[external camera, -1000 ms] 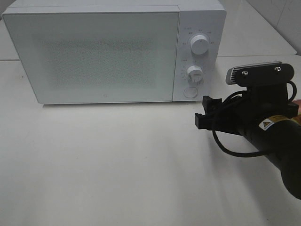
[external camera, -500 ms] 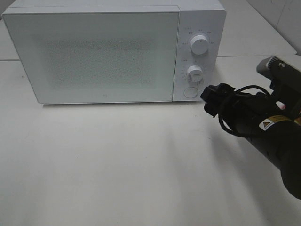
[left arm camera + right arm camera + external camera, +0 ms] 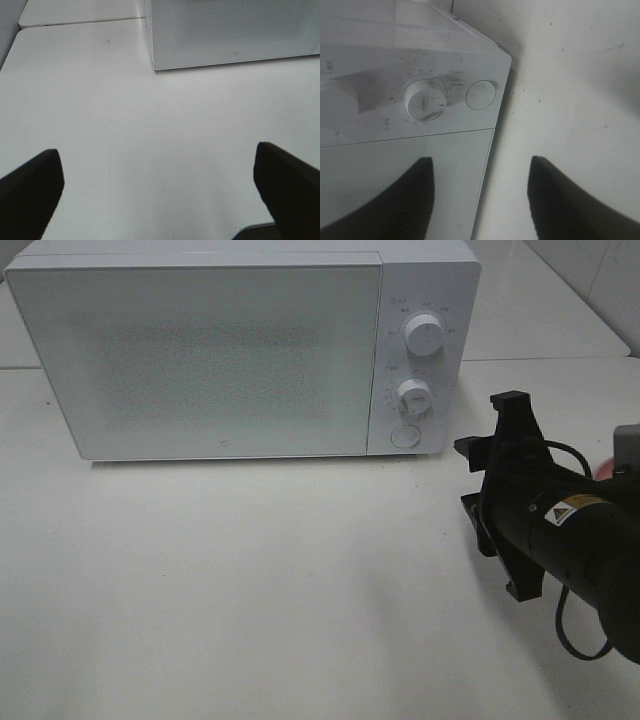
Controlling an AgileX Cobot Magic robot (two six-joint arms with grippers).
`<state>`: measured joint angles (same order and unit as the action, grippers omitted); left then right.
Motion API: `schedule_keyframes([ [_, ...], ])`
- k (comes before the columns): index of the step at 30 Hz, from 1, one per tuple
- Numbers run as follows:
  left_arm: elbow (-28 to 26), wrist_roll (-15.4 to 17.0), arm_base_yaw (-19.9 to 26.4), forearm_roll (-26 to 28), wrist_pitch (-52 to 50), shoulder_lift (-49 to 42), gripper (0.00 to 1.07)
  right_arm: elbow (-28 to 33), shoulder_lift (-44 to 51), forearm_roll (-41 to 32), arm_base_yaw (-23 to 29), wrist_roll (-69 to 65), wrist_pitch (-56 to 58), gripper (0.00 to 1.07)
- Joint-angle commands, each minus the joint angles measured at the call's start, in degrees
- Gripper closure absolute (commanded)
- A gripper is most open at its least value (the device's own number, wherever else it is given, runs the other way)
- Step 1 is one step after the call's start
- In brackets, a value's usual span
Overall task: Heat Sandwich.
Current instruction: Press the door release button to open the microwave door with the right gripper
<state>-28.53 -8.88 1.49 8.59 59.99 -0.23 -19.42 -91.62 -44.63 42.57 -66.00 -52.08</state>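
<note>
1. The white box-shaped microwave oven [image 3: 220,360] filled the upper left and centre of the high view. Its frosted door [image 3: 200,355] was shut.
2. The sandwich showed in no view. I could not tell whether it sat behind the door or out of frame.
3. A pink sliver [image 3: 604,468] showed at the right edge of the high view, behind the right arm. Too little of it was visible to identify.
4. I judged that no heating step was confirmed. Opening, loading, closing and setting a dial should all be treated as outstanding.
5. The right gripper [image 3: 480,162] was parted and empty. It sat at mid-right of the high view, near the oven's control panel and not touching it. In its wrist view the round white button [image 3: 481,94] and the lower white dial [image 3: 424,100] lay ahead of the fingers.
6. The left gripper [image 3: 156,165] was spread wide and empty over the bare white tabletop [image 3: 150,115].
7. Neither gripper held the sandwich, and I could not fix its position relative to either.
</note>
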Motion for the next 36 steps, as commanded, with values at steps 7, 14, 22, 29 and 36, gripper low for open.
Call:
schedule_keyframes([
  [7, 0.1, 0.4, -0.4, 0.0, -0.5, -1.5, 0.09, 0.0, 0.0, 0.9, 0.2, -5.3, 2.7, 1.05],
  [14, 0.1, 0.4, -0.4, 0.0, -0.5, -1.5, 0.09, -0.1, 0.0, 0.9, 0.0, -5.3, 2.9, 1.07],
  [22, 0.1, 0.4, -0.4, 0.0, -0.5, -1.5, 0.09, -3.3, -1.6, 1.0, -0.4, -3.5, 2.9, 1.07],
  [29, 0.1, 0.4, -0.4, 0.0, -0.5, -1.5, 0.09, -8.7, -8.1, 9.0, -5.0, -8.3, 3.3, 1.07],
  [36, 0.1, 0.4, -0.4, 0.0, -0.5, -1.5, 0.09, -12.9, -12.3, 11.5, -6.9, -9.2, 4.2, 1.07],
])
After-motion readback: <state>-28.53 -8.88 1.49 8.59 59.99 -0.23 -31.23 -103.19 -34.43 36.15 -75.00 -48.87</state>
